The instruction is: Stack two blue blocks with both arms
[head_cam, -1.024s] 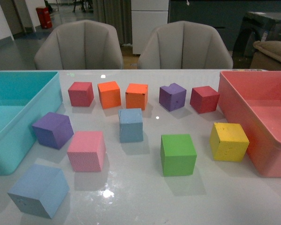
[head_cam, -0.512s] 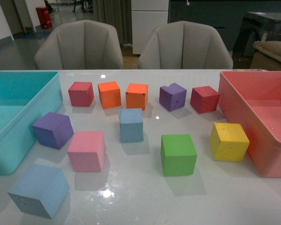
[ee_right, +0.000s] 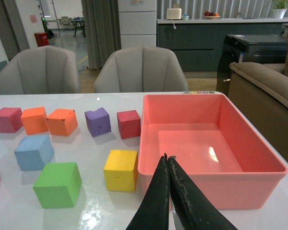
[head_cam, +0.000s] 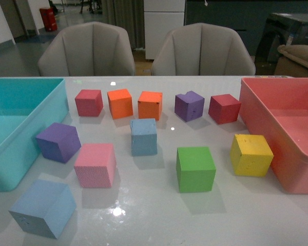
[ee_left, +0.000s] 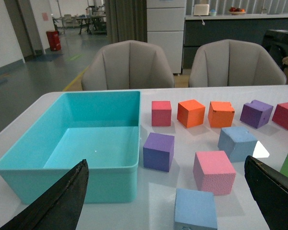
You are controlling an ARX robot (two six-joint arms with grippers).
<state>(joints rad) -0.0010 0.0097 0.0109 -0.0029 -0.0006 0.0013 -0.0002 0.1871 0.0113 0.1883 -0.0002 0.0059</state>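
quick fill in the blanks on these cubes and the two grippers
The left gripper is ___, fingers spread wide. The right gripper is ___ on nothing. Between the green cube and the pink bin stands the ___ cube. The near blue block and the far blue block both rest on the ___, unstacked.
Missing words: open; shut; yellow; table.

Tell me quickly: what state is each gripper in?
Left black gripper: open wide, holding nothing.
Right black gripper: shut, holding nothing.
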